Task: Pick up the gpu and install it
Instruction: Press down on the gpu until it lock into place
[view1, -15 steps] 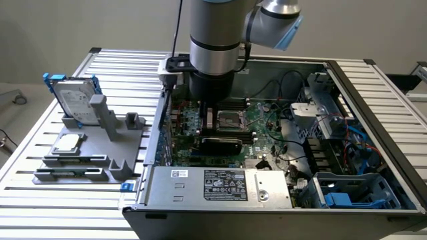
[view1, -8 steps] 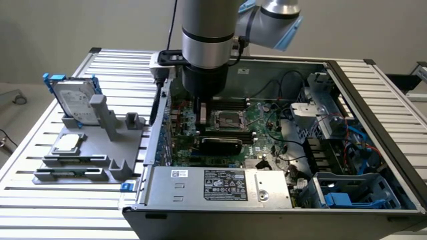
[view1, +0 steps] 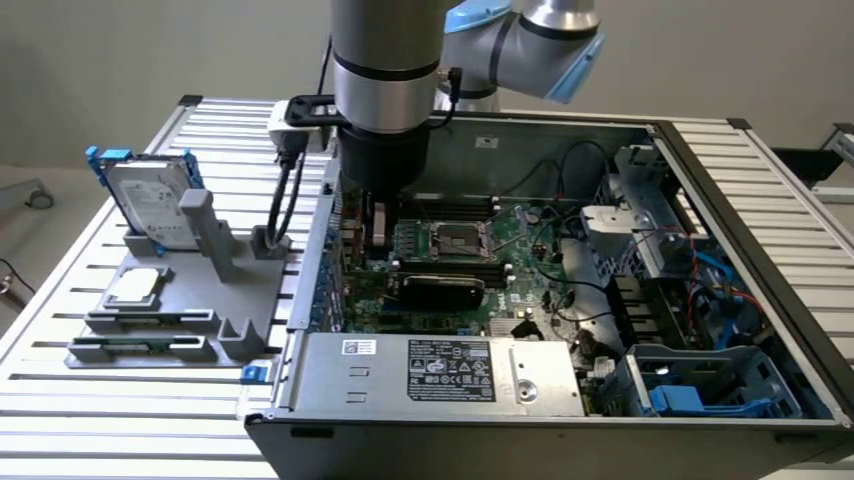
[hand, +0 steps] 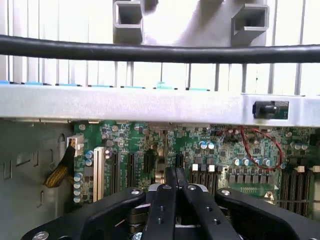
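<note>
**Closed gripper low inside the case, beside the standing card**

The arm reaches down into the open grey metal computer case (view1: 561, 140), with its black gripper (view1: 380, 225) close over the green motherboard (view1: 534, 250) at the exterior view's left side, near the case's rear wall. In the wrist view the gripper (hand: 176, 172) points at the row of dark expansion slots (hand: 131, 167), which appear empty at that spot.

The gpu (view1: 441, 290) appears to be the black, rounded, elongated body standing on the motherboard just below the square silver processor socket (view1: 451, 240). It is near the gripper but apart from it. Whether its edge is fully down in a slot cannot be told.

Step in hand, as a judgement: the pick-up is done and the work is in the installing stage, with the card already on the board.

The jaws are fully closed. The two black fingers (hand: 162, 200) meet at their tips, and nothing can be seen pinched between them or touching them.

Any remaining move calls for straight, even downward pressure along the card's top edge, clear of the neighbouring components.
</note>
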